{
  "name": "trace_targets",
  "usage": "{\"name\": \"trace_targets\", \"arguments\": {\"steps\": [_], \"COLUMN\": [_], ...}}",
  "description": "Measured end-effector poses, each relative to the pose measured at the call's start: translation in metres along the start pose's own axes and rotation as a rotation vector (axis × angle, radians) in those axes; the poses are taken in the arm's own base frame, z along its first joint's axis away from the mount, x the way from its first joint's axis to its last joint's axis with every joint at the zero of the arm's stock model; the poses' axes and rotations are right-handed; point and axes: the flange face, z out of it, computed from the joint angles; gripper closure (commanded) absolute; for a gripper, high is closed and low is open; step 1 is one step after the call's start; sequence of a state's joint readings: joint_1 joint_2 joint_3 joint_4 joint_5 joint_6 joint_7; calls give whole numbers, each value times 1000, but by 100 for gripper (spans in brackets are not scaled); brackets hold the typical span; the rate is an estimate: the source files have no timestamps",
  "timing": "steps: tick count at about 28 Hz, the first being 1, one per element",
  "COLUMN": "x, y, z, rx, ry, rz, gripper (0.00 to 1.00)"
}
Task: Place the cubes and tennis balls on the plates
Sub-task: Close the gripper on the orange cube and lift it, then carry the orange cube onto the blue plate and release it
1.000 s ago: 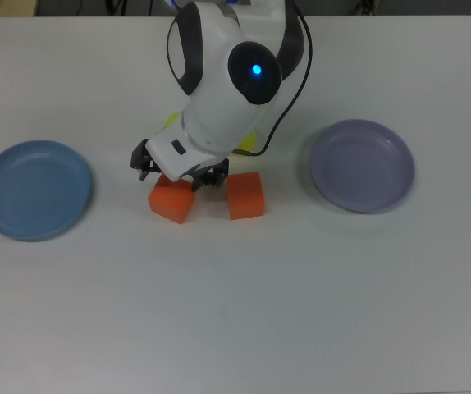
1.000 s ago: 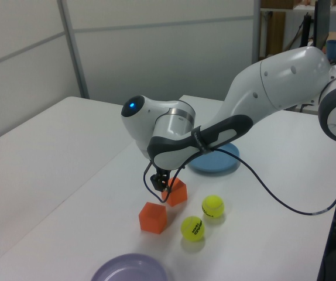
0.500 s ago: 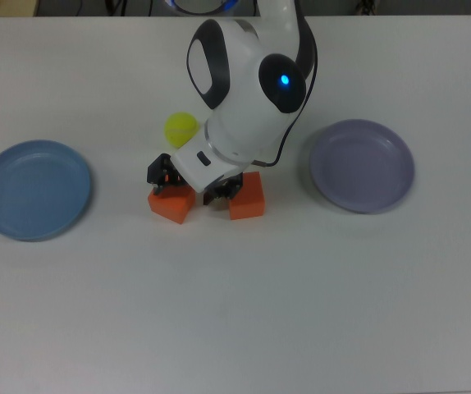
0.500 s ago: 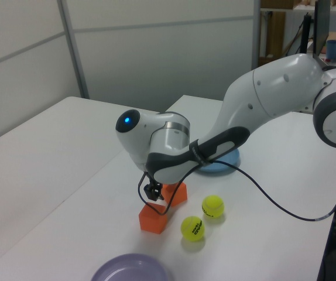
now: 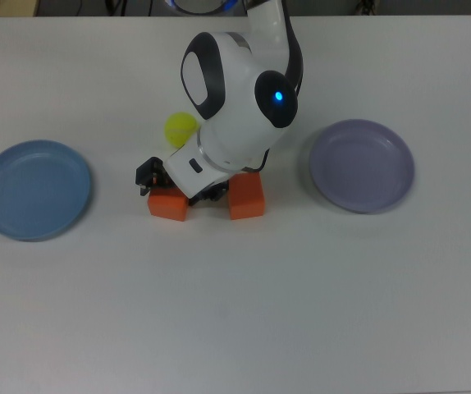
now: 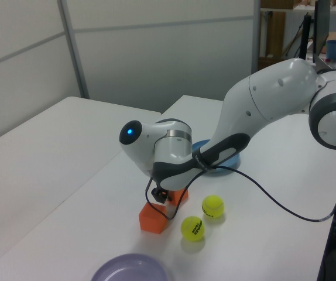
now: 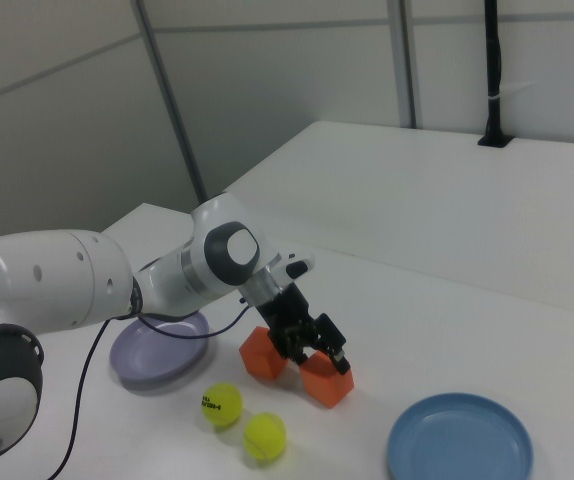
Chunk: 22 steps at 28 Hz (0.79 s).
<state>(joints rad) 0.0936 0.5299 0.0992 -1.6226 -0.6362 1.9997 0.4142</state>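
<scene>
White and matte, the surface (image 5: 244,312) carries two plates well apart: a round blue plastic plate (image 5: 34,190) at the top view's left and a pale lavender plate (image 5: 362,165) at the top view's right. Between them sit two matte orange cubes, side by side. The white Panda arm's gripper (image 7: 317,352) is down over the cube at the top view's left (image 5: 168,205), its dark jaws spread and straddling that cube, one finger on each side; whether they press on it cannot be told. The other orange cube (image 5: 246,196) rests just beside, partly under the arm. Two fuzzy yellow-green tennis balls (image 6: 213,206) (image 6: 192,228) lie near the cubes, off the plates.
</scene>
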Motion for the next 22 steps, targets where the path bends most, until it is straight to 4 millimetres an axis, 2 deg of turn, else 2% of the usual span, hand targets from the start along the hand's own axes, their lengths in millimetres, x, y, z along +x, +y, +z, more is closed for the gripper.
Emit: {"name": "trace_targets", "arguments": {"steps": [1,3,4,5,13,16,18,22], "x": [-1,-3,-4,-5,-3,2,6,14], "y": [-1,-3,-4,-4,-3,5,16,64], "z": [2,6,8,9,6,-2,-9,-21], "rx": [-2,-5,-6,-7,-7,-6,-6,-16], "ry": [-3,-11,-14,-16,-10,7,23,49], "rz": [-3,-9,-12,-13,10,39,64,141], "gripper": [20,73,94,100,100,100,100,100]}}
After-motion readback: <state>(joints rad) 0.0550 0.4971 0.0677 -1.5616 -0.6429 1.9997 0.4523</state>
